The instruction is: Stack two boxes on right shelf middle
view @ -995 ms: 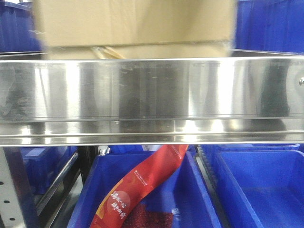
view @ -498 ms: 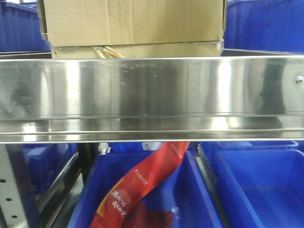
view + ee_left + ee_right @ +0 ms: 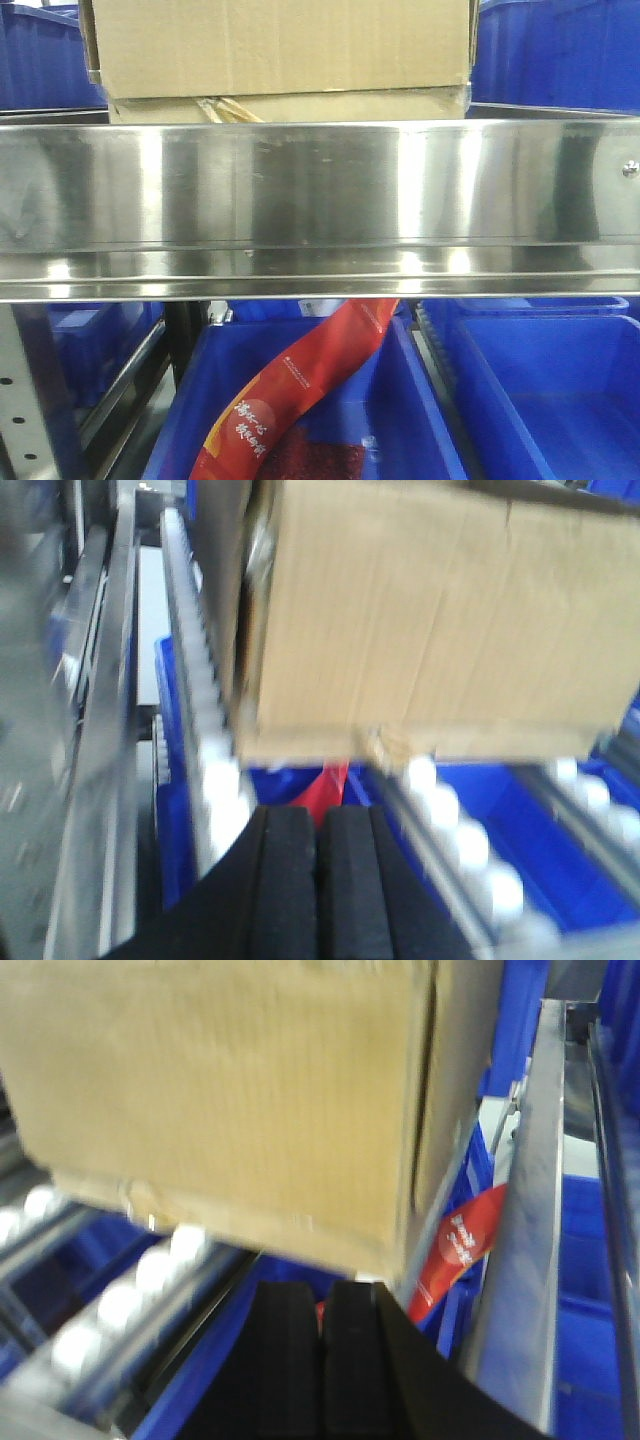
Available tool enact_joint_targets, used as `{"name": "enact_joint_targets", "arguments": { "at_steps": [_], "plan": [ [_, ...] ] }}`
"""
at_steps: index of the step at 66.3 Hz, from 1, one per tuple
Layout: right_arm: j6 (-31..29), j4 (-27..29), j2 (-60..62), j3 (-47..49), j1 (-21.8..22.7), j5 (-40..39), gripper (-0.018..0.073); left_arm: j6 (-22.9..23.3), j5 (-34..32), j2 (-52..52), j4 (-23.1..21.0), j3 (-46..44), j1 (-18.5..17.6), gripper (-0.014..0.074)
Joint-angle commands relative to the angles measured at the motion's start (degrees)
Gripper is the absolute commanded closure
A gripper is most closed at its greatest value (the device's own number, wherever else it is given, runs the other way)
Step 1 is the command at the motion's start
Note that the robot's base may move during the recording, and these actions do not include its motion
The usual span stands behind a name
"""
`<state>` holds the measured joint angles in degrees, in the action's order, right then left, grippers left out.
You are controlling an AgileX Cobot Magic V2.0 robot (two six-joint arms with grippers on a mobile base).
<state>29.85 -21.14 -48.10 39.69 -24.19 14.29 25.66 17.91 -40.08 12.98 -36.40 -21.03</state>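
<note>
The tall box (image 3: pixel 280 48) sits on the flat box (image 3: pixel 290 106) on the shelf (image 3: pixel 320 200); stacking looks done; my left fingers (image 3: pixel 318 880) and right fingers (image 3: pixel 322 1360) are pressed together, empty.

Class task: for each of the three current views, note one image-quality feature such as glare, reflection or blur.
Front view: sharp, with bright glare streaks on the shelf rim. Left wrist view: blurred, especially the rails at left and the box. Right wrist view: soft blur; rollers blown out white.
</note>
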Motion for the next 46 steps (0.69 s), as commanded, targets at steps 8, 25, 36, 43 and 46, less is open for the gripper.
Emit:
{"name": "enact_joint_targets", "arguments": {
  "at_steps": [8,25,36,43,46],
  "plan": [
    [-0.36,-0.76,9.89,-4.48,0.15,-1.06,0.0724,0.45,-0.24,10.99,-0.16,5.31,0.3,0.0707],
    [-0.36,-0.76,16.67,-4.48,0.15,-1.88,0.0724,0.45,-0.53,18.33,-0.16,5.55,0.3,0.0707],
    [-0.36,-0.76,17.08,-4.48,0.15,-4.03,0.0724,0.45,-0.53,19.38,-0.16,5.55,0.3,0.0707],
    [-0.36,-0.76,17.29,-4.48,0.15,-3.84,0.0724,0.45,-0.53,19.38,-0.16,5.55,0.3,0.0707],
    [-0.36,-0.76,17.53,-4.61,0.3,-3.79,0.0724,0.45,-0.53,19.38,-0.16,5.55,0.3,0.0707]
  ]
}}
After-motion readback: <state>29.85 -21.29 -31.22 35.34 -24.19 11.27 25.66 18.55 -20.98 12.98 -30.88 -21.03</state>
